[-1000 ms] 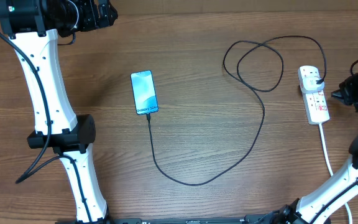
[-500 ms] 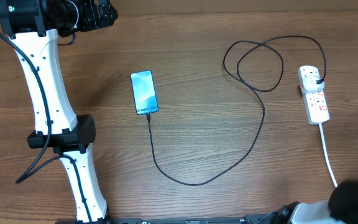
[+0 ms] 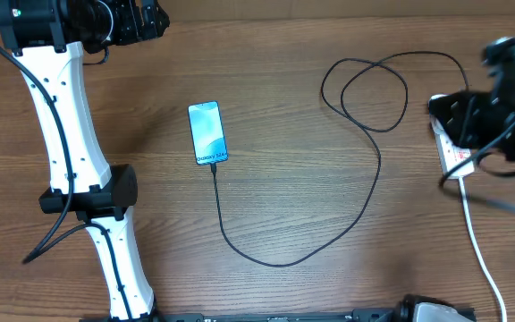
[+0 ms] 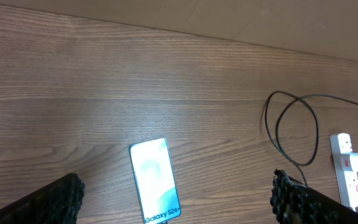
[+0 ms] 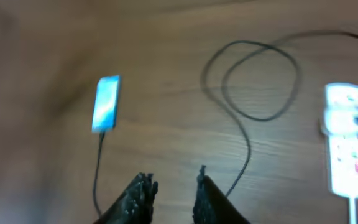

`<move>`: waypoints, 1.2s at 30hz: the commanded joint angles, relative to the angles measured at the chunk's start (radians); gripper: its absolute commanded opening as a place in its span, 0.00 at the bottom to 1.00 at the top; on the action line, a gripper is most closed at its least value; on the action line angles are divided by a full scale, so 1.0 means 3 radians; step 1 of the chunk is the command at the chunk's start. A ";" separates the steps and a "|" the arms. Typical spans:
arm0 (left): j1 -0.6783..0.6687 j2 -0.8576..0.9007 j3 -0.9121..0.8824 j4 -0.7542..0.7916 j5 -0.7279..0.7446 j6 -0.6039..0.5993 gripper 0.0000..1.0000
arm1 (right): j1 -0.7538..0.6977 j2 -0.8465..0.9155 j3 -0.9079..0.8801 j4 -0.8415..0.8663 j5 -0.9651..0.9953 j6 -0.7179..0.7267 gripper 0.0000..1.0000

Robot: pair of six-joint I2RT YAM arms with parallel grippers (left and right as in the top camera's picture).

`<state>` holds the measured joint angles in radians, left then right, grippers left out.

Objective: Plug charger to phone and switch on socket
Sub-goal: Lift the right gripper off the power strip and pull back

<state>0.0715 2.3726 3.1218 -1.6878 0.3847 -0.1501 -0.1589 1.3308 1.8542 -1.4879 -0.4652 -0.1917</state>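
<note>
The phone [image 3: 207,132] lies flat left of centre, its light blue screen up; it also shows in the left wrist view [image 4: 156,190] and, blurred, in the right wrist view [image 5: 107,102]. The charger cable [image 3: 275,263] runs from the phone's lower end, curves right, loops at the back and reaches a white plug in the socket strip [image 3: 457,157]. My left gripper [image 4: 178,198] is open and empty, high above the phone. My right gripper [image 5: 174,186] is slightly open and empty. The right arm [image 3: 485,121] is a blur over the strip's far end.
The strip's thick white cord [image 3: 477,241] runs toward the front right edge. The left arm's white links [image 3: 70,134] stand along the left side. The cable's double loop [image 3: 369,89] lies at the back, right of centre.
The right arm left the right edge, went out of view, and now hangs blurred over the socket strip. The phone, cable and left arm have not moved.
</note>
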 commanded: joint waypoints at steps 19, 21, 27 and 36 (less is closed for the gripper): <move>-0.0022 -0.0093 0.0025 -0.0005 -0.0009 0.0043 1.00 | 0.0245 -0.0109 0.0019 -0.0310 -0.0086 -0.0388 1.00; -0.0022 -0.0093 0.0025 -0.0005 -0.0009 0.0042 1.00 | 0.0245 -0.0109 0.0019 -0.0312 -0.0086 -0.0387 1.00; -0.0022 -0.0093 0.0025 -0.0005 -0.0009 0.0042 1.00 | 0.0245 -0.0109 0.0019 -0.0324 -0.0089 -0.0387 1.00; -0.0022 -0.0093 0.0025 -0.0005 -0.0009 0.0043 1.00 | 0.0245 -0.0315 -0.0217 0.0460 0.0025 -0.0351 1.00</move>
<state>0.0715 2.3726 3.1218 -1.6878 0.3847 -0.1497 -0.0898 1.2884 1.8221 -1.4139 -0.4763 -0.3084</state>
